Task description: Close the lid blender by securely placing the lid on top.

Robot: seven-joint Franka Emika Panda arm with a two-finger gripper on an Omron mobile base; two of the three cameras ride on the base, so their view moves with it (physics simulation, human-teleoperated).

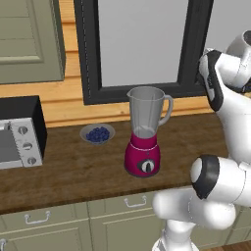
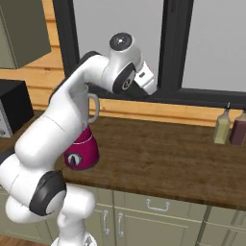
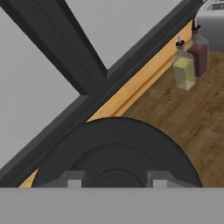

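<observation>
One relation is guiding you: your claw (image 3: 114,183) is clenching the lid (image 3: 116,151). The blender (image 1: 144,132) is standing at the left base view's centre, while your wrist is hanging at its right edge.

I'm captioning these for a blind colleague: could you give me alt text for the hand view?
A black round lid sits large at the bottom, held in the hand, whose two fingers are shut on it. Beyond it lie a wooden counter, a dark window frame, and two bottles, one yellowish, one dark red.
</observation>
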